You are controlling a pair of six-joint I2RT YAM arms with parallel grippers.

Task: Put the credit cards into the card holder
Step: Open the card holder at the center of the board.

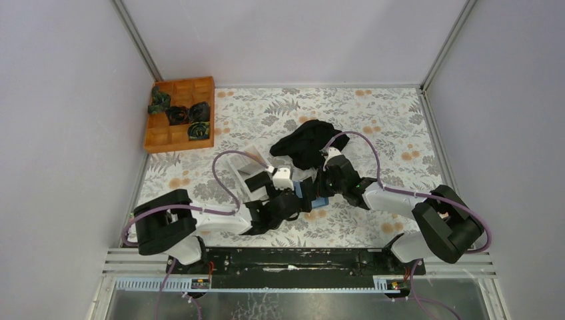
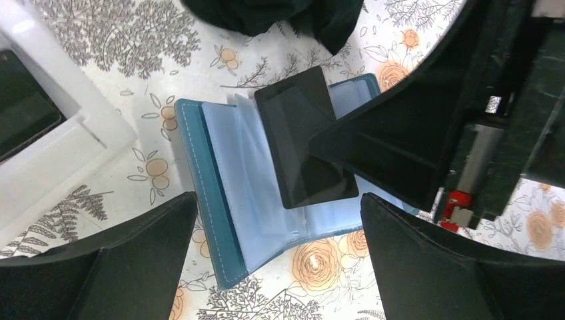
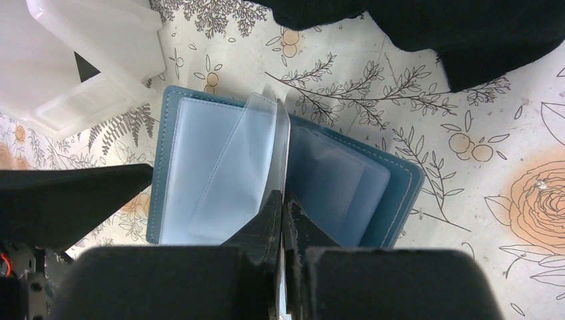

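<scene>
A floral-printed table covering [image 1: 373, 127] fills the floor of a grey-walled booth [image 1: 66, 100], with a crumpled black cloth [image 1: 308, 141] lying near its middle. Just in front of the cloth the small flat teal-blue card holder [image 2: 200, 180] lies open on the table, its clear plastic sleeves fanned and one sleeve [image 3: 256, 153] standing up from the spine. A shallow white plastic tray [image 2: 73, 153] sits just beside it, and something dark lies inside.

The right gripper [image 3: 282, 210] has its fingers pressed together on a thin glossy black credit card [image 2: 300, 140], held tilted over the holder's pages. I cannot tell whether the card's lower edge has entered a pocket. The left gripper [image 2: 278, 197] hangs spread wide above the holder and touches nothing.

The step appears to be feeding this card into a sleeve. To do it well, the card's leading edge should meet the pocket mouth squarely and slide flat along the page. A steep angle would likely buckle the thin film. The idle left gripper could press the teal cover down so that the holder does not skate across the covering.
</scene>
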